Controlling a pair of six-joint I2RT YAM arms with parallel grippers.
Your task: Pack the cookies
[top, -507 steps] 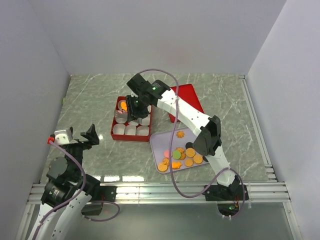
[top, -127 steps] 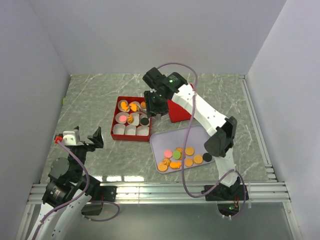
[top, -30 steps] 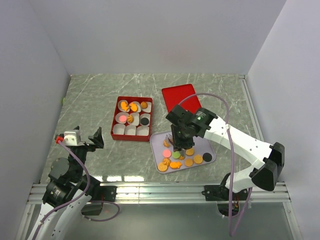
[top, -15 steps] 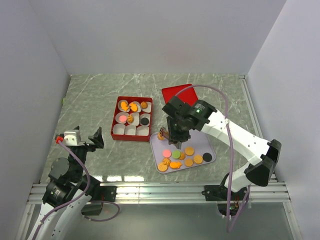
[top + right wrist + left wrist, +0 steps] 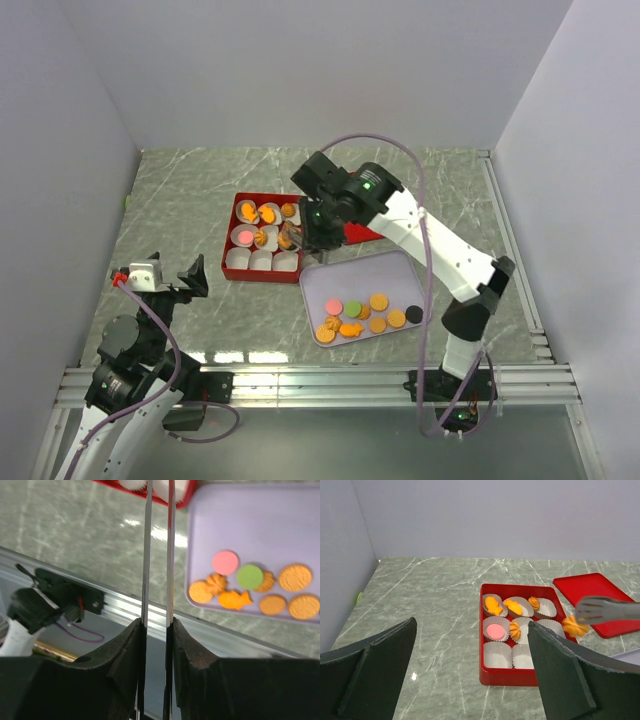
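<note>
Several cookies (image 5: 362, 314) lie on a lavender tray (image 5: 400, 270); more sit in white paper cups in the red box (image 5: 228, 262). My right gripper (image 5: 322, 225) is shut on metal tongs (image 5: 158, 555). The tongs pinch an orange cookie (image 5: 287, 240) over the box's right side, and that cookie (image 5: 575, 626) also shows in the left wrist view. In the right wrist view the tongs' tips run off the top edge, with the tray's cookies (image 5: 250, 577) to the right. My left gripper (image 5: 165, 275) stands open and empty, near and left of the box (image 5: 512, 676).
The red lid (image 5: 368, 233) lies right of the box, mostly under my right arm. White walls close in the marble table on three sides. A metal rail (image 5: 300, 385) runs along the near edge.
My right arm has lifted an orange cookie in the tongs off the lavender tray and swung up and left to the red box. The left arm has not moved.
</note>
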